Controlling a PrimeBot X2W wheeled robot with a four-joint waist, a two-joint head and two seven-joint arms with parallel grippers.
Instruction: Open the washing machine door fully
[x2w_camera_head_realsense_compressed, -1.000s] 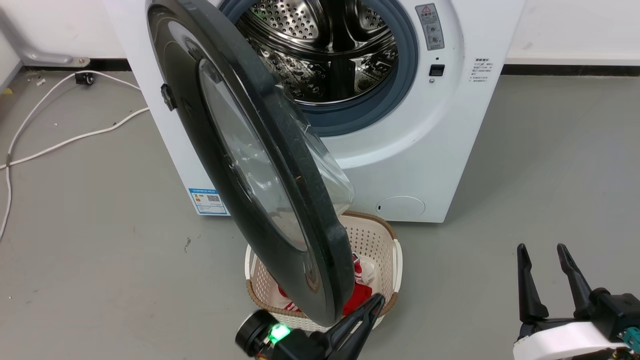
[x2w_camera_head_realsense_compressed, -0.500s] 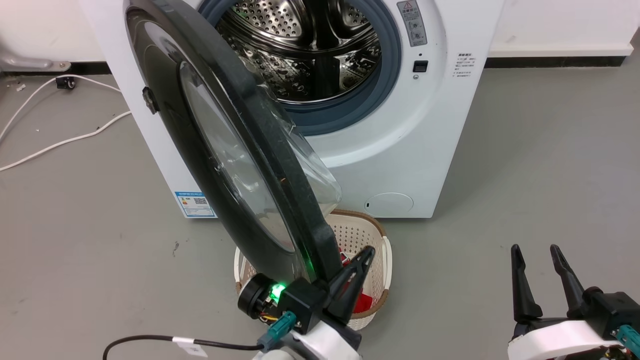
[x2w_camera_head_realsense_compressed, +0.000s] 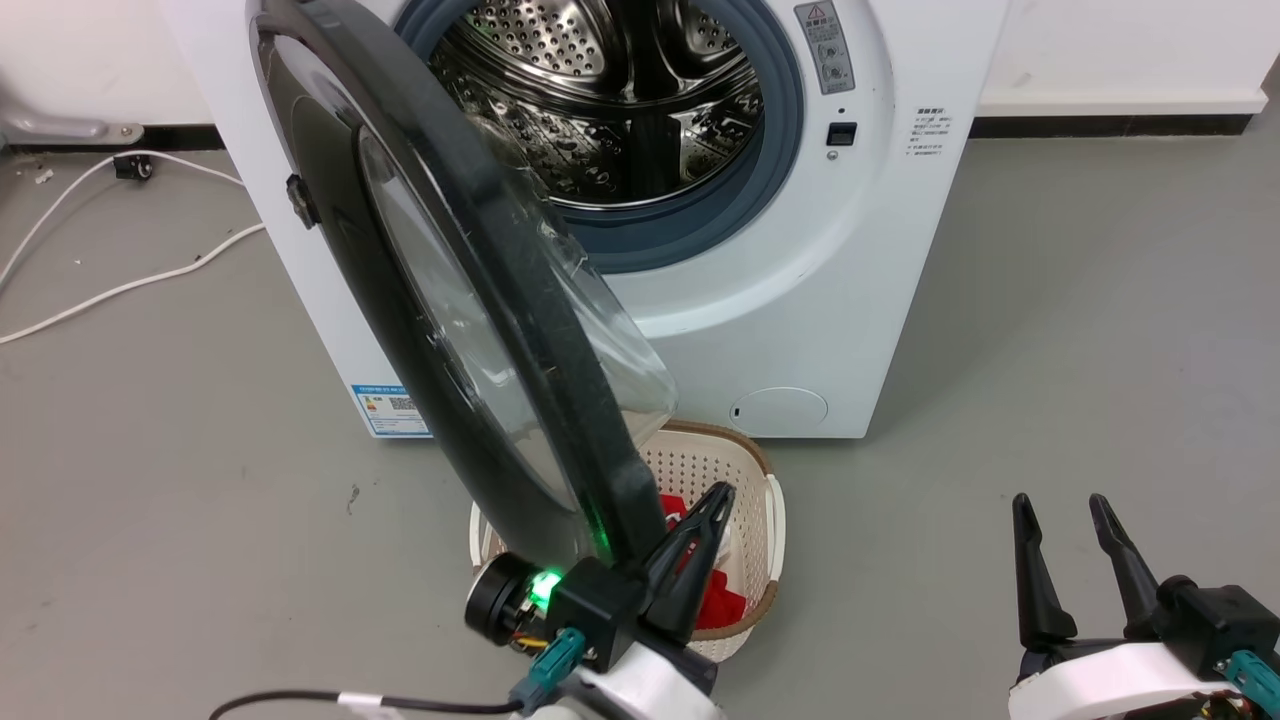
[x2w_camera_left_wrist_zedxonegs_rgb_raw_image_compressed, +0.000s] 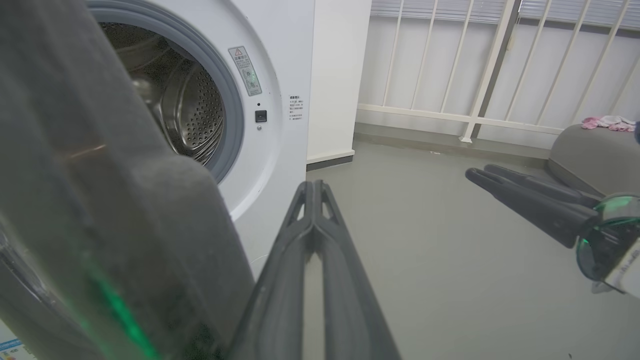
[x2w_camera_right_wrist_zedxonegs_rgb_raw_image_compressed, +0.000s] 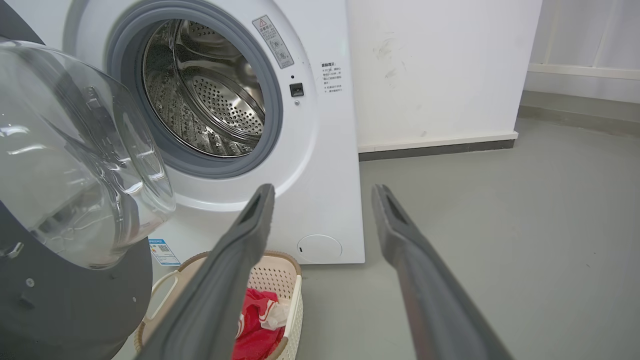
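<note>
Room: grey floor (x2w_camera_head_realsense_compressed: 1050, 330) and a white wall (x2w_camera_head_realsense_compressed: 1100, 50), with a white cable (x2w_camera_head_realsense_compressed: 120, 285) lying far off to the left gripper's left.
Machine: the washing machine (x2w_camera_head_realsense_compressed: 860, 300) stands ahead of both grippers with its steel drum exposed.
Door: the washing machine door (x2w_camera_head_realsense_compressed: 330, 290) hangs partly swung out. Its free rim is just left of the left gripper (x2w_camera_head_realsense_compressed: 720, 497).
Pushing arm: the left gripper's fingers are pressed together with nothing between them. They lie along the door's inner side and seem to touch the rim, probably to act as a single pusher driving the door outward.
Spare arm: the right gripper (x2w_camera_head_realsense_compressed: 1058, 505) is spread and empty, well right of the door, likely kept out of its swing.
Basket (x2w_camera_head_realsense_compressed: 772, 530): it sits under the left gripper's fingers and holds red cloth (x2w_camera_head_realsense_compressed: 720, 600).
Change: compared with half a second ago, the door rim and left gripper sit slightly further left while the machine is unshifted, so the door has opened a little more.
Remaining: in my judgement, much of the swing is still to go.
</note>
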